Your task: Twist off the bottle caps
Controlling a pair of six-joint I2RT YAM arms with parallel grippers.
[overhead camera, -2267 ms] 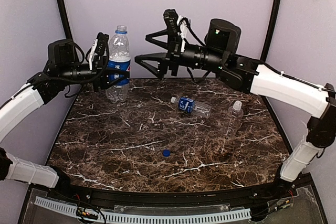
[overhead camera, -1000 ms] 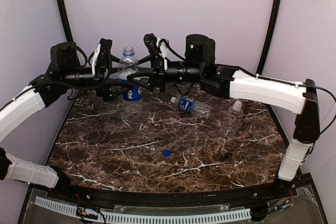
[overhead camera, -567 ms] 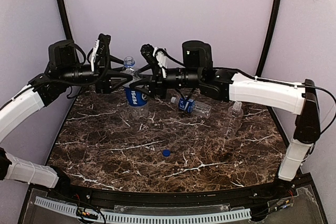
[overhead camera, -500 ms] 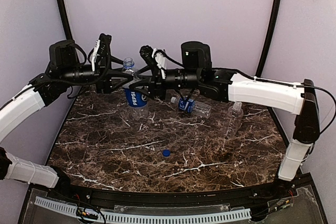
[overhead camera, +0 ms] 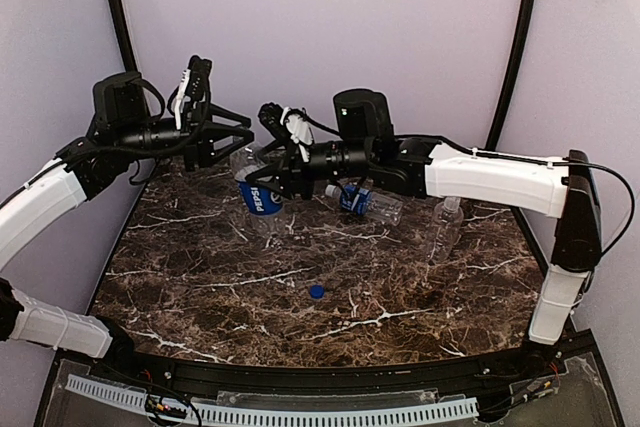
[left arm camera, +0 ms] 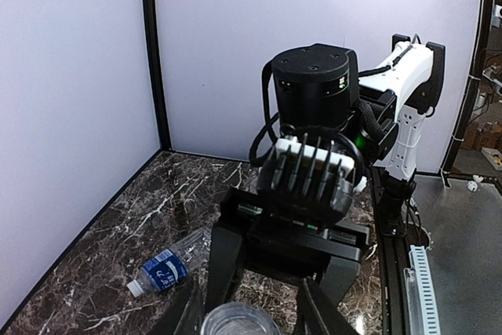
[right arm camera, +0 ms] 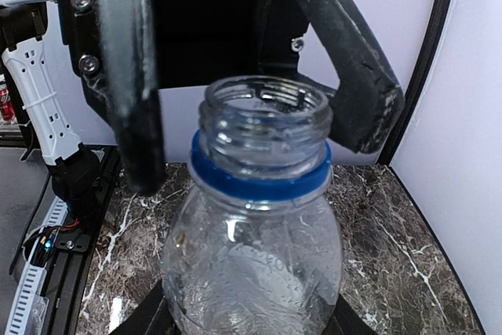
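A clear bottle with a blue Pepsi label (overhead camera: 262, 195) hangs tilted over the table's back left, and my right gripper (overhead camera: 264, 183) is shut on its body. The bottle's mouth (right arm camera: 263, 111) is uncapped above a blue ring. My left gripper (overhead camera: 243, 139) is open, and its fingers (right arm camera: 129, 76) flank the mouth (left arm camera: 239, 321) with a gap. A blue cap (overhead camera: 316, 291) lies loose on the table. A second bottle with a blue label (overhead camera: 365, 202) lies on its side, its white cap (overhead camera: 330, 189) on. A plain bottle (overhead camera: 447, 225) stands upright with a white cap (overhead camera: 452, 201).
The dark marble table (overhead camera: 200, 277) is closed in by purple walls with black corner posts (overhead camera: 118, 7). The right arm (overhead camera: 490, 179) reaches across the back of the table, above the lying bottle (left arm camera: 165, 268).
The right gripper came in from the right and took the Pepsi bottle. The left gripper let go and stayed about where it was, its jaws narrowing. The bottle tilted and sank to the right.
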